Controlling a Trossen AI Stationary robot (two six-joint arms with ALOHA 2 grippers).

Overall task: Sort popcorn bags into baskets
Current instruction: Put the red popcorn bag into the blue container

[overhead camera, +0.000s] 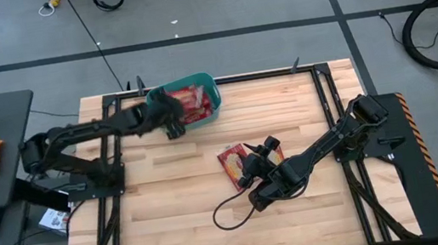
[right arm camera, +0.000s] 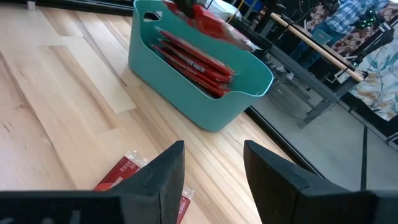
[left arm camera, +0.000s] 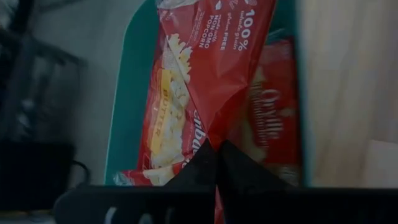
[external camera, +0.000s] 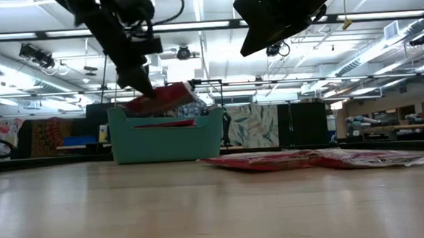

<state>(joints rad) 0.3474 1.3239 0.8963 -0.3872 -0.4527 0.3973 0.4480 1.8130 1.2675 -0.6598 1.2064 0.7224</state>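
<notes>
High view shows one wooden table (overhead camera: 173,223) carrying one teal basket (overhead camera: 206,80) at its far edge, left of centre. Several popcorn bags (right arm camera: 193,61) stand packed inside it, too overlapped to count. Two loose bags (overhead camera: 236,164) lie overlapping near the table's middle, partly hidden by the right gripper (right arm camera: 211,165), which hovers well above them with its fingers spread and nothing between them. The left gripper (left arm camera: 216,163) hangs over the basket's left end, pinching one red bag (left arm camera: 199,81) that dangles over the basket's opening.
</notes>
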